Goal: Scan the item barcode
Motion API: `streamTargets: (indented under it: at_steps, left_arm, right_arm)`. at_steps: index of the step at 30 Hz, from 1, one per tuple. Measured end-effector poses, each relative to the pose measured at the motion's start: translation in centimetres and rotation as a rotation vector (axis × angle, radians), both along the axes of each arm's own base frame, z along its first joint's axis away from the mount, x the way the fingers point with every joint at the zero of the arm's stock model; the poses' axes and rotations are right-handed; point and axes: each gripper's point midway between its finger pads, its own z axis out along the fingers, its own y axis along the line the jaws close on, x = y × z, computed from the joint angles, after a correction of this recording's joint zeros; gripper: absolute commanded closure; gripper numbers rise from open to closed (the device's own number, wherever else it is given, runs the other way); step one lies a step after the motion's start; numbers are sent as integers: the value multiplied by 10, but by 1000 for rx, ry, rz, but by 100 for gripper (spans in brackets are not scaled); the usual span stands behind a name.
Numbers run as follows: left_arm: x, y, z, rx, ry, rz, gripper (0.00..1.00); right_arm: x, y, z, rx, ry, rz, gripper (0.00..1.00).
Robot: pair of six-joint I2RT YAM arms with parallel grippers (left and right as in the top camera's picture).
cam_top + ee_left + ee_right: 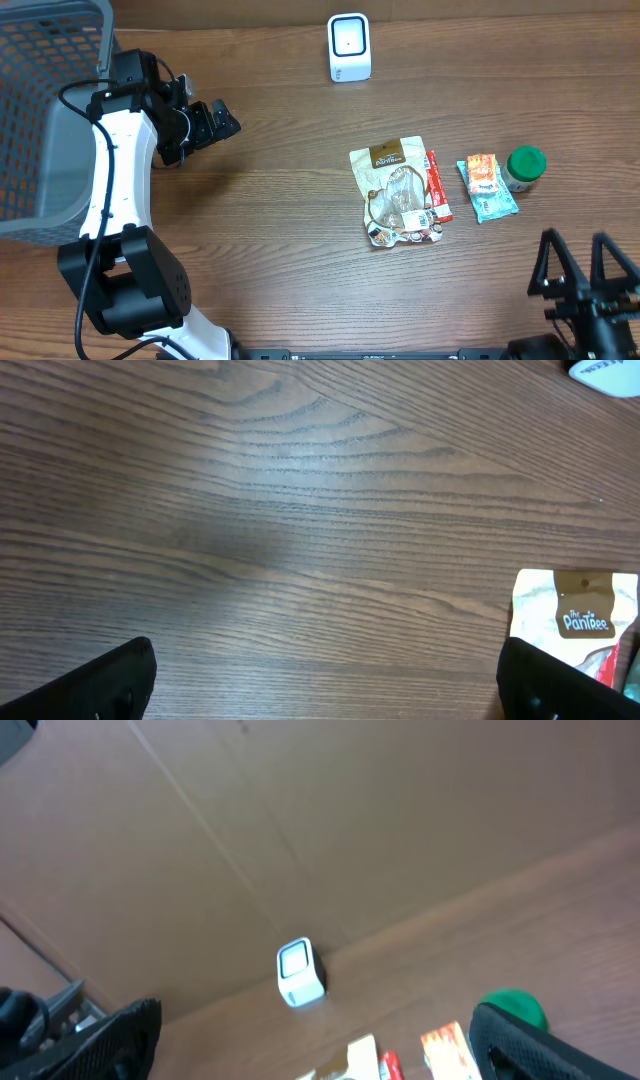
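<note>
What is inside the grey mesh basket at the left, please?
In the basket only mesh walls and a bare grey floor show, with no items visible. Its left part lies outside the picture, and the left arm covers part of its right edge.

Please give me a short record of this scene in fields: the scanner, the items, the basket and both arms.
scanner: white, standing at the far side
items: snack pouch, red stick packet, orange packet, green-lidded jar, side by side, right of centre
basket: grey mesh, at the left
left gripper: jaws open, empty, beside the basket
right gripper: jaws open, empty, near side, before the jar
</note>
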Motion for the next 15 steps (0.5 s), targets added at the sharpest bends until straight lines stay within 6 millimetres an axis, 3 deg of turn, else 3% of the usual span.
streamTargets:
  at_steps: [4, 10, 15]
  left_arm:
    - [0, 0, 0, 0, 0, 0, 0]
    - [0, 0, 0, 0, 0, 0, 0]
    - [0, 0, 0, 0, 0, 0, 0]
  right_arm:
    - [18, 6, 16, 1, -147, 13, 0]
    - [17, 15, 58, -98, -483, 17, 0]
    - [21, 20, 50, -178, -580, 3, 0]
